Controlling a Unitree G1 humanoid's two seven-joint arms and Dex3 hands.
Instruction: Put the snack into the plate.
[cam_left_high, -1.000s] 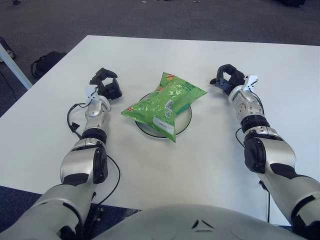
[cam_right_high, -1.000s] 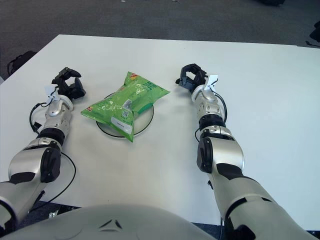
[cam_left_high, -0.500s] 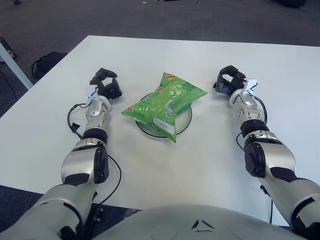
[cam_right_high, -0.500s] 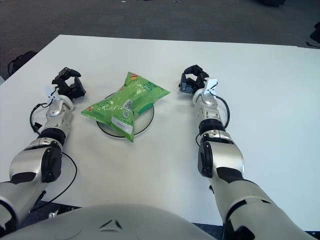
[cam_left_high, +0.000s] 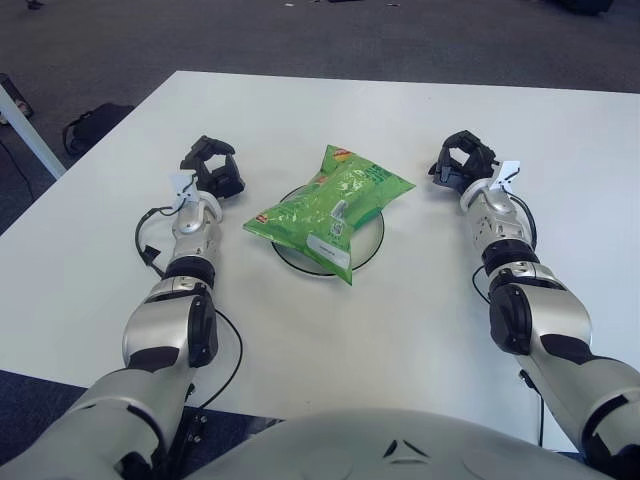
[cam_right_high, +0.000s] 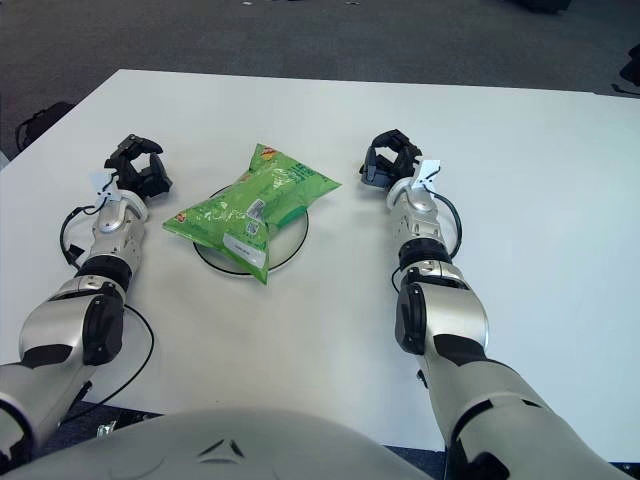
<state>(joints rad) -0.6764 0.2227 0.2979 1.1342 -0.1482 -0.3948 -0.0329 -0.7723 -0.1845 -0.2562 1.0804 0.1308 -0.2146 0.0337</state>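
Lying across the plate (cam_left_high: 368, 243), snack (cam_left_high: 330, 207) overhangs at 9 o'clock. Left hand (cam_left_high: 212, 167) at 9, right hand (cam_left_high: 462, 160) at 3: both curled, empty. Views match.

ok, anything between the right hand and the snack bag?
Nothing: in the left eye view only bare white table separates the right hand from the snack bag lying on the plate.
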